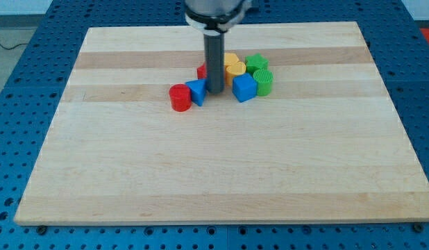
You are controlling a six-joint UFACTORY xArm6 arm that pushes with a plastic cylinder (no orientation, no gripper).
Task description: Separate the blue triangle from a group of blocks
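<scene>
The blue triangle (197, 91) lies on the wooden board (221, 167) near its upper middle, touching a red cylinder (180, 98) on its left. My tip (215, 91) stands right next to the triangle's right side, between it and the blue cube (244, 87). Behind the rod are another red block (202, 70), mostly hidden, two yellow blocks (233, 65), a green star-shaped block (255, 63) and a green ribbed block (264, 81), all packed close together.
The board sits on a blue perforated table (27, 62). The arm's dark body (213, 14) hangs over the board's top edge.
</scene>
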